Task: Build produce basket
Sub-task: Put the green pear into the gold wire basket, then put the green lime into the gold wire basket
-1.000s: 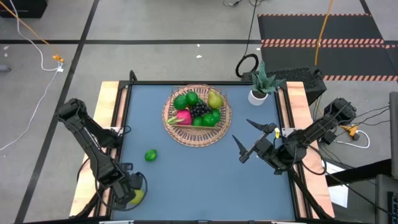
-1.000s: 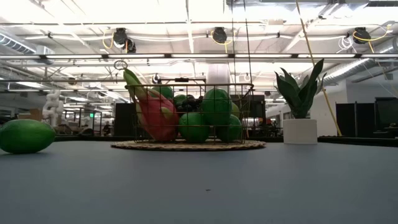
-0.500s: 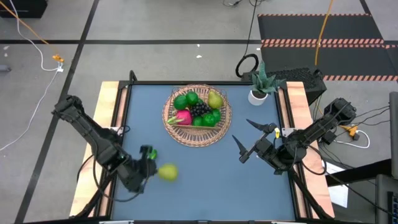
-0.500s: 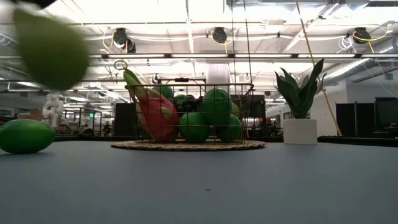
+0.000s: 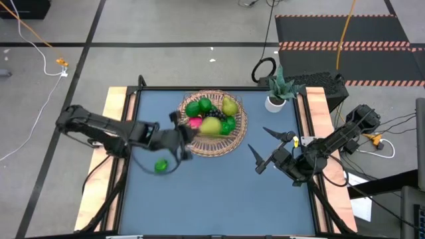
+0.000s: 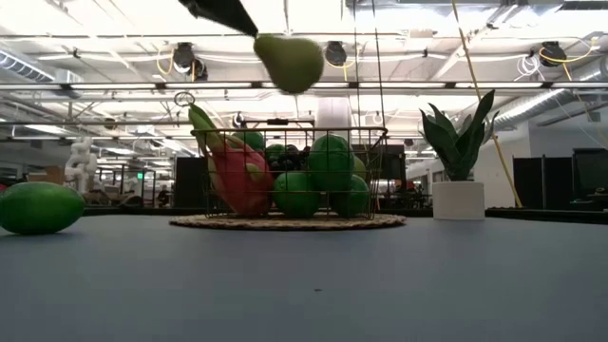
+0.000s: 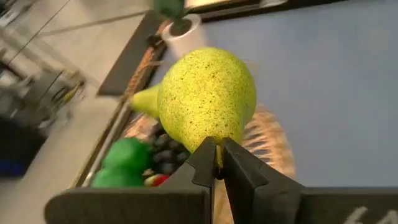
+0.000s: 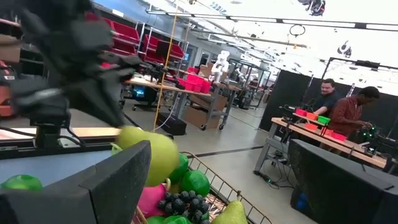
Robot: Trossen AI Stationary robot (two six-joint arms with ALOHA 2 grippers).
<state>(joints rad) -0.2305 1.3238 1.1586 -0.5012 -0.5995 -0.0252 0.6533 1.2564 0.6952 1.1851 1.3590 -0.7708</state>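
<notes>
The tan wicker basket (image 5: 235, 136) sits at the table's far middle. It holds round green fruits, a pear (image 5: 230, 106), a pink dragon fruit (image 5: 194, 122) and dark grapes (image 5: 214, 117). My left gripper (image 5: 192, 133) is shut on a yellow-green pear (image 5: 211, 126) in the air over the basket; the pear also shows in the low view (image 6: 288, 62) and the left wrist view (image 7: 208, 99). One round green fruit (image 5: 161, 166) lies on the table left of the basket. My right gripper (image 5: 257, 138) is open and empty, right of the basket. My left gripper pinches the pear's narrow end (image 7: 217, 154) between its two nearly closed fingers (image 7: 202, 168). The fingers come from the table's left, slanting down. The pear sticks out beyond the fingertips, its wide end away from them, clear of the basket and the fruits below it.
A small white pot with a green plant (image 5: 275, 101) stands at the far right corner, near the basket. The near half of the blue table (image 5: 219, 199) is bare. People (image 8: 348, 106) work at benches in the room beyond.
My left gripper, shut on the pear, has risen from the table's near left corner and swung toward the far edge and the right. The pear has gone from low at the near left to above the basket.
</notes>
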